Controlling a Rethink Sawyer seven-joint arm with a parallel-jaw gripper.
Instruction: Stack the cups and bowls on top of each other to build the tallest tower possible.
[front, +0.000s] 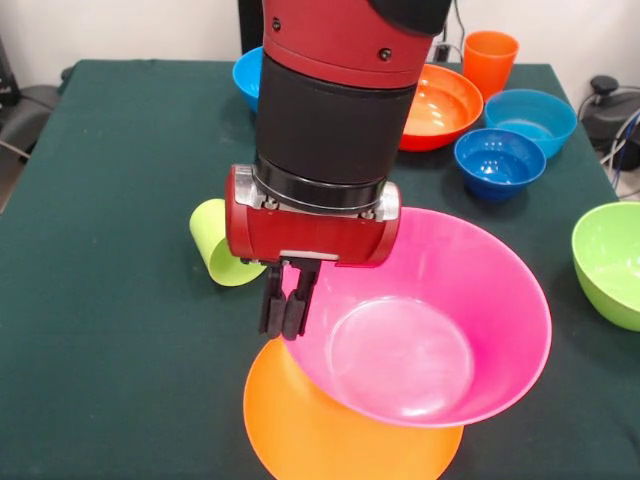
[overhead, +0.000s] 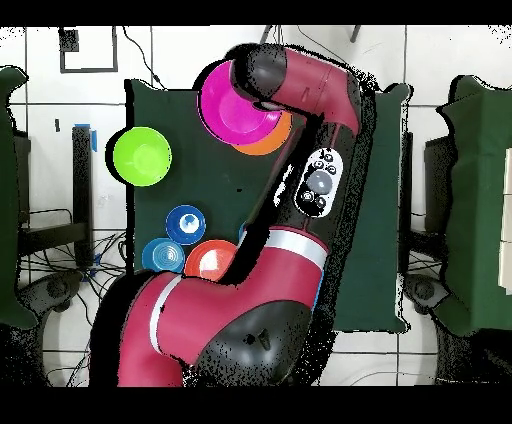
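A large pink bowl (front: 430, 330) (overhead: 232, 100) rests tilted, open side up, on the large light-orange bowl (front: 320, 430) (overhead: 275, 135), which lies upside down near the table's front edge. My gripper (front: 284, 326) is at the pink bowl's left rim, with its fingers (front: 272, 300) close together and shut on that rim. Just left of the gripper, the lime-green cup (front: 218, 245) lies on its side. The orange cup (front: 490, 60) stands upright at the far right. In the overhead view the arm hides the gripper.
A red-orange bowl (front: 445, 105) (overhead: 208, 260), a light blue bowl (front: 532, 120) (overhead: 160, 255) and a dark blue bowl (front: 500, 162) (overhead: 185, 222) cluster at the far right. Another blue bowl (front: 246, 75) peeks from behind the arm. A lime-green bowl (front: 612, 262) (overhead: 142, 157) sits at the right edge.
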